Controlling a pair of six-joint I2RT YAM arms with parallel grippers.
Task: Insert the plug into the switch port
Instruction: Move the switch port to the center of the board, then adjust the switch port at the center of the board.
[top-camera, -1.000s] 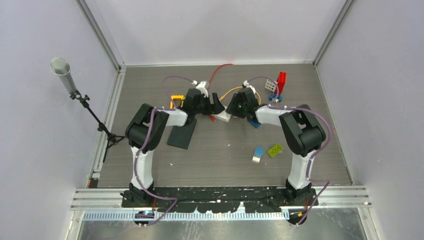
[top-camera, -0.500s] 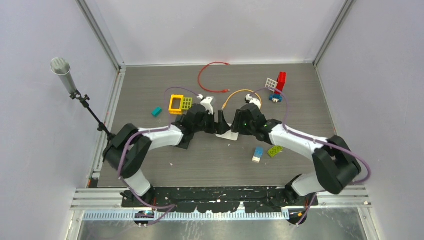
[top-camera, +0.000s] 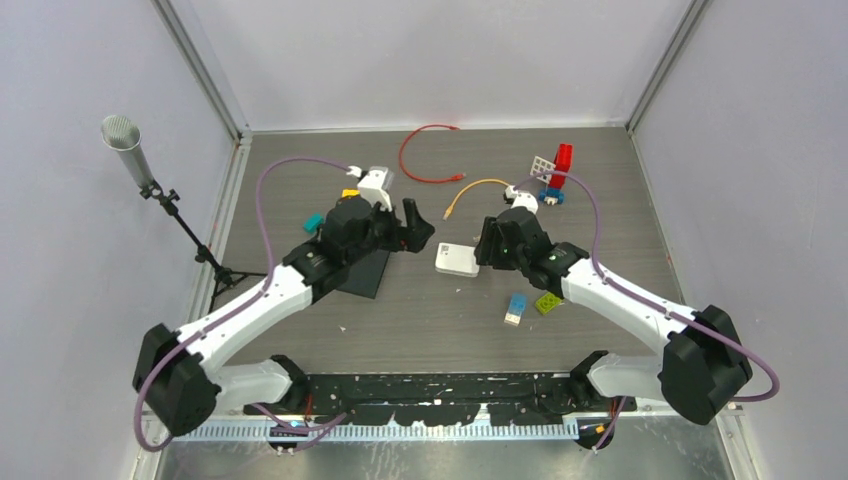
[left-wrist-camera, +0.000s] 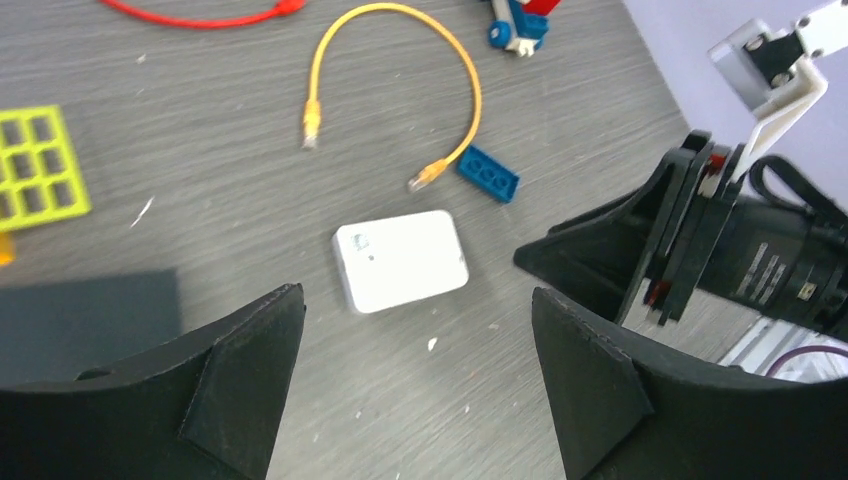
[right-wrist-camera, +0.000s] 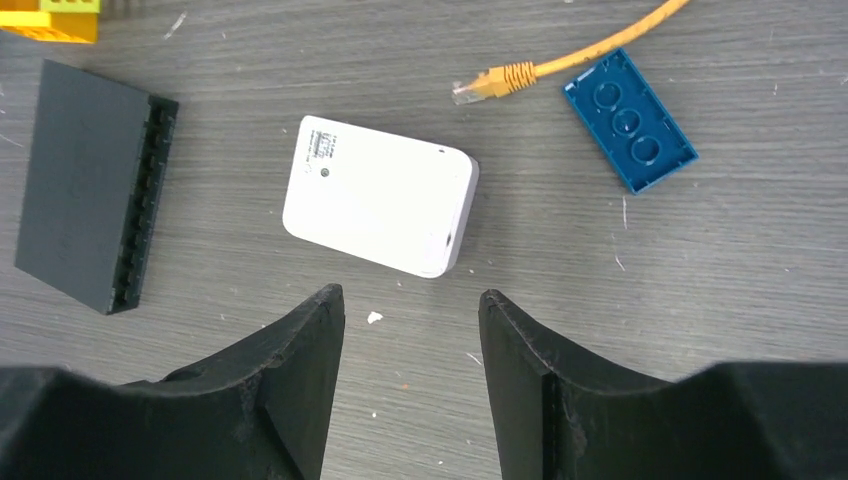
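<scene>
The black switch (top-camera: 362, 272) lies flat left of centre; its row of ports shows in the right wrist view (right-wrist-camera: 90, 185). The orange cable (top-camera: 475, 190) lies loose behind a white box (top-camera: 457, 260). One of its plugs (right-wrist-camera: 490, 82) rests just beyond the box, next to a blue brick (right-wrist-camera: 628, 118). My left gripper (top-camera: 418, 232) is open and empty, left of the box; in its own view (left-wrist-camera: 415, 300) the box (left-wrist-camera: 400, 260) lies ahead. My right gripper (top-camera: 484, 247) is open and empty, right of the box (right-wrist-camera: 375, 195), above the table (right-wrist-camera: 412, 298).
A red cable (top-camera: 425, 160) lies at the back. A teal brick (top-camera: 314, 221), a red brick tower (top-camera: 563, 160), a green brick (top-camera: 549, 301) and a blue-and-white piece (top-camera: 516, 307) are scattered about. A microphone stand (top-camera: 150, 180) is at the left.
Both grippers came toward the near side with the white box between them, then drew apart from it. The left moved left, the right moved right. The box now lies free.
</scene>
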